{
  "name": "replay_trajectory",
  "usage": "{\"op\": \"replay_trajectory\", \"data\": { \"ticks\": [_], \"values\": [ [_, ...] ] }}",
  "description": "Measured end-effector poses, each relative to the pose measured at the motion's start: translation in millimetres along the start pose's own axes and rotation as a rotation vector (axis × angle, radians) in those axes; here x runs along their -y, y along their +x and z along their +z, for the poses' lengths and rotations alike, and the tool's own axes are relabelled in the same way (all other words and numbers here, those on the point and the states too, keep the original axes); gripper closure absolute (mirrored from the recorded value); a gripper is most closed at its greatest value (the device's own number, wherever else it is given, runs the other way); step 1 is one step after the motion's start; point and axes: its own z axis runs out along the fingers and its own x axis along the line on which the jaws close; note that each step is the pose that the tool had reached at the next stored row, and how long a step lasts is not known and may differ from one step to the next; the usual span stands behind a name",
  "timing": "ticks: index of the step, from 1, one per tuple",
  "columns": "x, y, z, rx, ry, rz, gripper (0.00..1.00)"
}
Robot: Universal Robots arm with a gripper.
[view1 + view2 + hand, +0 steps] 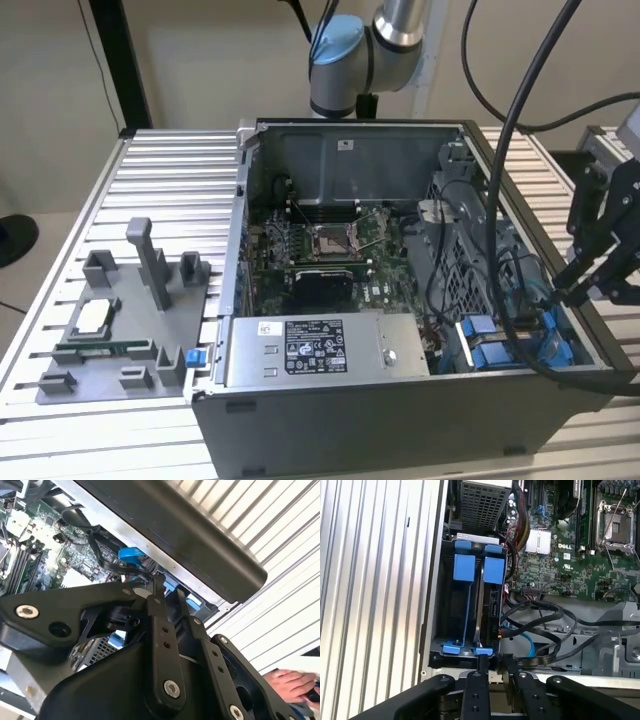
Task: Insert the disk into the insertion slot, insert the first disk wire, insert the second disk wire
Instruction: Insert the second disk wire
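Disk (491,602) seated edge-on in slot (451,605), apparently fully home, cables (547,611) crowded close beside it, gripper (494,661) held at slot's near end, jaws narrowly parted, nothing gripped.

The arm (398,22) is a silver-grey tube, and its joint cap (338,45) is pale blue and rounded. The pincer (565,292) is matt black all over. It is built of flat link bars (162,645) with rounded ends, hinged on a broader, smooth black housing (115,685) behind them. In both wrist views the bars carry small round holes and bright silver screw heads (171,689) with socket recesses. Thick black cables (505,170) arc above the pincer and drop beside it.
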Motion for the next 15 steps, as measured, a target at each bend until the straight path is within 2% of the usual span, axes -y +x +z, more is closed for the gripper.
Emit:
{"op": "replay_trajectory", "data": {
  "ticks": [10,15],
  "values": [
    [3.3,-5.4,5.9,-0.0010,-0.0085,-0.032,0.00],
    [5.5,-5.4,8.2,-0.0006,-0.0212,-0.038,0.00]
  ]
}}
